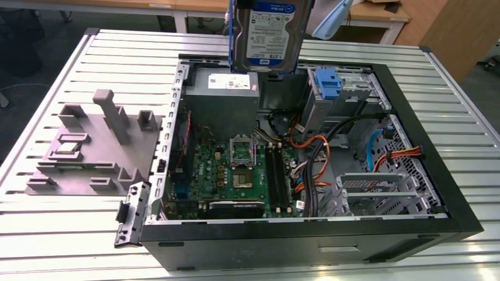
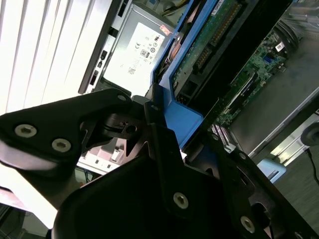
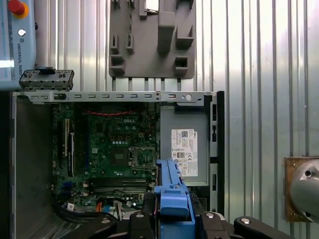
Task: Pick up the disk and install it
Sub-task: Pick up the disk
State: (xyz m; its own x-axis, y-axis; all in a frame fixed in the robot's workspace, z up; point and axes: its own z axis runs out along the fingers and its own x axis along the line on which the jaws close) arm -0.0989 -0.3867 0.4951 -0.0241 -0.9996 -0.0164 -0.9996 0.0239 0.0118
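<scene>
Black claw [image 3: 175, 219] gripped the disk [image 1: 268, 35] by its blue bracket [image 3: 172, 191]; it hung straight below the claw, long axis upright, over the power supply [image 1: 222, 93] of the open computer case [image 1: 437, 175].

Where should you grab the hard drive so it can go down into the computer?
Grab the blue carrier bracket at its upper end, coming from above. The hard drive is flat and hangs upright over the open computer case, so a pinch up there leaves its lower end free. The gripper holds it that way.
</scene>
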